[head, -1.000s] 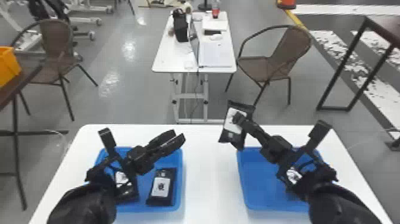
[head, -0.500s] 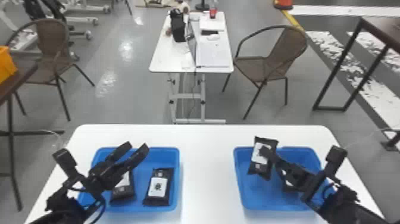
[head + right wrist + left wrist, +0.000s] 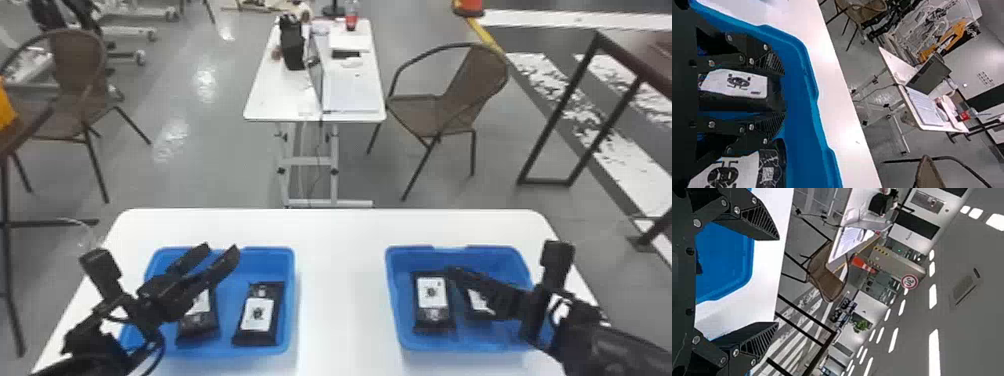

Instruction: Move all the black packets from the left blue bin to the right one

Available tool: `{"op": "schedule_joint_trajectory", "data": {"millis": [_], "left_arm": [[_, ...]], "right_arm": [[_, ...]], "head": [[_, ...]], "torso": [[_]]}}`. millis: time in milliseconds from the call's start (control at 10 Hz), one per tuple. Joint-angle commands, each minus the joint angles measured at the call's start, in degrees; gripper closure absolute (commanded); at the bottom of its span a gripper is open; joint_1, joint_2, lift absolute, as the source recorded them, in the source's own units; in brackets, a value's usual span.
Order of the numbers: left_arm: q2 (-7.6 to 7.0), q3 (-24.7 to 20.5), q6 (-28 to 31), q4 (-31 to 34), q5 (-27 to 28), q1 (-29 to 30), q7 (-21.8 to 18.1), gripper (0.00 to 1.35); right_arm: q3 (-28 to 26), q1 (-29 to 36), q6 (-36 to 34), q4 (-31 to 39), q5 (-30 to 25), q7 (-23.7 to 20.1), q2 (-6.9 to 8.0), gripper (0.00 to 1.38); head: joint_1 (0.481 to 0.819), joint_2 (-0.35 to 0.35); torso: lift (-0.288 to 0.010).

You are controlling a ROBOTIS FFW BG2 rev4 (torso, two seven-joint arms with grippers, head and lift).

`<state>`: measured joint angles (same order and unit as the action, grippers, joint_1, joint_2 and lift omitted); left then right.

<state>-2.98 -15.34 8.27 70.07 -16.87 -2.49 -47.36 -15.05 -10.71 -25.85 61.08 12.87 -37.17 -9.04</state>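
Between left bin (image 3: 290, 300) and right bin (image 3: 400, 270), wide strip of white table (image 3: 342, 290)

The left claw (image 3: 221, 250) stands wide open, its two black fingers (image 3: 760, 223) well apart and aimed forward, toward the robot's right. Behind it and farther left sits the left forearm (image 3: 97, 357), with a black block (image 3: 100, 266) jutting up beside the wrist. The right claw (image 3: 454, 274) points forward and leftward, its fingers (image 3: 774, 62) opening to let go of a load, a gap between them. The right forearm (image 3: 620, 347) lies behind that claw, farther right.
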Motion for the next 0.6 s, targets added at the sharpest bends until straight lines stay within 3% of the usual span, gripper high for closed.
{"op": "schedule_joint_trajectory", "data": {"millis": [0, 200, 500], "left_arm": [[0.08, 0.3, 5.3, 1.1, 2.5, 0.1, 0.7, 0.29], [0.61, 1.5, 18.3, 3.8, 9.1, -0.7, 2.4, 0.28], [1.05, 2.5, 38.3, 9.2, 21.1, -2.4, 2.5, 0.29]], "right_arm": [[-1.9, 3.3, 0.6, 9.1, -2.1, 2.0, 1.84, 0.15], [-3.8, 7.6, 1.6, 18.5, 0.8, 3.2, 4.03, 0.32], [-5.2, 10.3, 2.0, 25.9, 8.3, 3.7, 4.74, 0.35]], "head": [[0.695, -0.062], [0.695, -0.086], [0.695, -0.108]], "torso": [[0.0], [0.0], [0.0]]}}
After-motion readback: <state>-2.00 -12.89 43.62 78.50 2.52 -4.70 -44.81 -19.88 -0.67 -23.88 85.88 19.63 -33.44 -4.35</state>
